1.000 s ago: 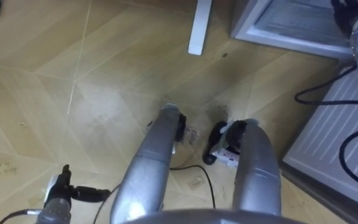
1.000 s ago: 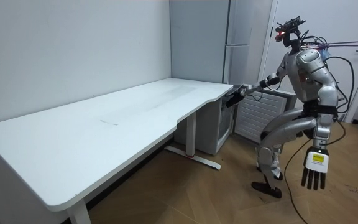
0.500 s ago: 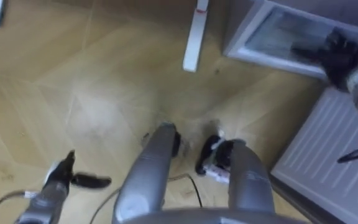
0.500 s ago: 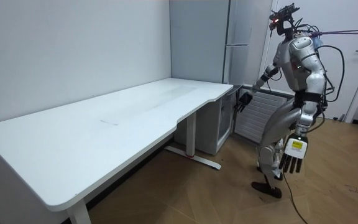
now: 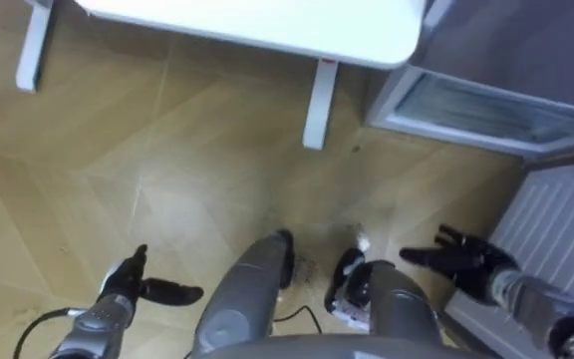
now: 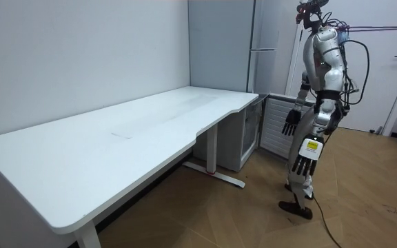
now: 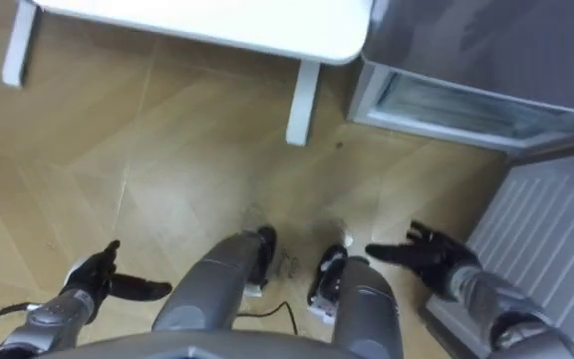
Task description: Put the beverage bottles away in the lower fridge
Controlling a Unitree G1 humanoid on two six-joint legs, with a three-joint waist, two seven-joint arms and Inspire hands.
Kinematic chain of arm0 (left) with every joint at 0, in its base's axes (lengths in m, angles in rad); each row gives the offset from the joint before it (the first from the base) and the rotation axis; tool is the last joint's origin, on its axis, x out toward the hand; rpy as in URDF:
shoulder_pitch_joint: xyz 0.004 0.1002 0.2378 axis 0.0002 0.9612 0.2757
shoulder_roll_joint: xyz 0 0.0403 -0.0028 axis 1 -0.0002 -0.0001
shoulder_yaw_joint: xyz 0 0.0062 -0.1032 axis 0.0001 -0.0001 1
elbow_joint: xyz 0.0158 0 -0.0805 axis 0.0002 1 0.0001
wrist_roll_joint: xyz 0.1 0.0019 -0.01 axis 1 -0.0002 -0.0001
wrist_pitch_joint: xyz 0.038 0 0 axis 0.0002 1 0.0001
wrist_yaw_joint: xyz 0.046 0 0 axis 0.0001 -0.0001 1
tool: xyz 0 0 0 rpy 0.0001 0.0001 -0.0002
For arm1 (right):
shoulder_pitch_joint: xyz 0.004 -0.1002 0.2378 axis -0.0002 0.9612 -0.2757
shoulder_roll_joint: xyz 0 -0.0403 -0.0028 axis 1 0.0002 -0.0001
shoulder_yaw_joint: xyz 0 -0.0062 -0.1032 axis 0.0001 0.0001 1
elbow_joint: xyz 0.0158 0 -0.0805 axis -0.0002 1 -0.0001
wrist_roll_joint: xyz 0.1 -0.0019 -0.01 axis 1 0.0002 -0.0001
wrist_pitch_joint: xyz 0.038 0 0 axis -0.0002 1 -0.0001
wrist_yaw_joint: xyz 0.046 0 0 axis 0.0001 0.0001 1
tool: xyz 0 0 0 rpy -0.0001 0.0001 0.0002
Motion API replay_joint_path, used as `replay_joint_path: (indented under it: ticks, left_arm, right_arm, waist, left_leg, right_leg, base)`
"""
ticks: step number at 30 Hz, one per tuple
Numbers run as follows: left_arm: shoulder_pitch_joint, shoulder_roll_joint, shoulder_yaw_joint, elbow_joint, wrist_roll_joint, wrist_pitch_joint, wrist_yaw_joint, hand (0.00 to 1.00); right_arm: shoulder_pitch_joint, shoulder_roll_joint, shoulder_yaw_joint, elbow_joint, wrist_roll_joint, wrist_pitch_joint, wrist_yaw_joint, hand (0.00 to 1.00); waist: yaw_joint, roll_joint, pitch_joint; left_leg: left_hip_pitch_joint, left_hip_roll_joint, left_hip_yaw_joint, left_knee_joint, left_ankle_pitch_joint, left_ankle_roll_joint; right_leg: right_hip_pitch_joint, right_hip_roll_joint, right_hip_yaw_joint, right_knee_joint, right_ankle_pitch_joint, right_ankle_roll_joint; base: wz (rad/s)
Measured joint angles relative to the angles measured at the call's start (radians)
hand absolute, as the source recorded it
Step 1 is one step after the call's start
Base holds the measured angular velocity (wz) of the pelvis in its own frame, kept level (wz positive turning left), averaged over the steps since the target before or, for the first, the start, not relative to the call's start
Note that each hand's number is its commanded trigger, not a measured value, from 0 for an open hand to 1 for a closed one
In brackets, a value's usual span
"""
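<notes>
Right, both arms hang at our sides with nothing carried. Furthest left, our left hand (image 5: 133, 290) hovers low over the light wooden plank floor (image 5: 197, 170). Its fingers are straight and loosely spread, which reads as a neutral balance pose, not a reach.

Next is the broad white laminate worktop (image 5: 267, 25) on its white post leg (image 5: 319, 105). In the room view we stand upright just off its end.

Just beside that end sits the open lower compartment of the tall grey fridge. We take this compartment as the task's target. Its door stands open, swung out to the right, but we can't make anything out inside.

We cannot tell where the drinks are. If they're in there, we judge the job near done; if not, fetching comes first.

Our right hand (image 5: 463, 261) has its fingers fanned and holds nothing. It is near the fridge front but apart from it, probably to keep clear of the door. The door's white ribbed panel (image 5: 556, 224) lies just beside it on the far right.
</notes>
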Motion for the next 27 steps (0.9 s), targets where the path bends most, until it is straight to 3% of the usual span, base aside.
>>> replay_joint_path:
  ticks: [3,6,11,17,20,23,25,27]
  left_arm:
    - [0.02,-0.002,0.004,0.017,0.007,-0.014,0.018,0.0]
    - [0.037,-0.018,0.039,0.027,0.016,-0.015,0.02,0.0]
    - [0.061,-0.05,0.1,0.037,0.018,-0.012,0.041,0.0]
    - [0.078,-0.085,0.195,0.034,0.09,0.0,0.04,0.0]
    - [0.08,-0.106,0.238,0.037,0.133,0.011,0.042,0.0]
    - [0.073,-0.109,0.242,0.035,0.167,0.019,0.049,0.0]
    - [0.072,-0.112,0.242,0.038,0.163,0.031,0.059,0.0]
    - [0.072,-0.115,0.242,0.041,0.165,0.039,0.06,0.0]
  right_arm:
    - [0.023,0.025,-0.015,-0.008,-0.037,-0.003,-0.001,0.0]
    - [0.055,0.054,-0.029,-0.009,-0.114,-0.009,-0.007,0.0]
    - [0.142,0.078,-0.07,-0.04,-0.155,-0.009,-0.018,0.0]
    - [0.213,0.113,-0.139,-0.028,-0.181,-0.006,-0.049,0.0]
    - [0.215,0.135,-0.203,0.0,-0.204,-0.009,-0.056,0.0]
    - [0.215,0.142,-0.212,0.007,-0.205,-0.007,-0.084,0.0]
    - [0.215,0.158,-0.238,0.007,-0.204,-0.002,-0.105,0.0]
    - [0.218,0.168,-0.256,0.009,-0.208,0.005,-0.126,0.0]
  waist:
    - [-0.022,-0.026,-0.0071]
    - [-0.043,-0.037,-0.0169]
    - [-0.046,-0.056,-0.0262]
    - [-0.061,-0.055,-0.0233]
    - [-0.076,-0.047,-0.0189]
    - [-0.081,-0.044,-0.0183]
    - [-0.104,-0.042,-0.0173]
    - [-0.113,-0.038,-0.023]
  left_leg:
    - [0.112,-0.005,0.021,-0.094,0.028,-0.001]
    - [0.224,0.008,0.028,-0.163,0.033,-0.002]
    - [0.354,0.015,0.07,-0.231,0.033,-0.002]
    - [0.462,0.025,0.075,-0.281,0.032,-0.001]
    - [0.512,0.025,0.104,-0.309,0.032,-0.001]
    - [0.542,0.028,0.128,-0.318,0.032,-0.001]
    - [0.557,0.029,0.128,-0.321,0.032,-0.001]
    - [0.576,0.031,0.133,-0.33,0.032,-0.001]
  right_leg:
    - [0.085,0.004,0.018,-0.064,0.011,0.004]
    - [0.203,0.027,0.019,-0.154,0.03,0.009]
    - [0.321,0.042,0.05,-0.222,0.039,0.021]
    - [0.417,0.056,0.086,-0.282,0.058,0.027]
    - [0.445,0.063,0.11,-0.293,0.059,0.029]
    - [0.459,0.074,0.133,-0.297,0.06,0.028]
    - [0.482,0.074,0.136,-0.317,0.064,0.029]
    - [0.498,0.077,0.147,-0.328,0.068,0.029]
  base:
    - [-0.1]
    - [-0.09]
    - [-0.2]
    - [-0.2]
    - [-0.24]
    - [-0.25]
    - [0.02]
    - [-0.11]
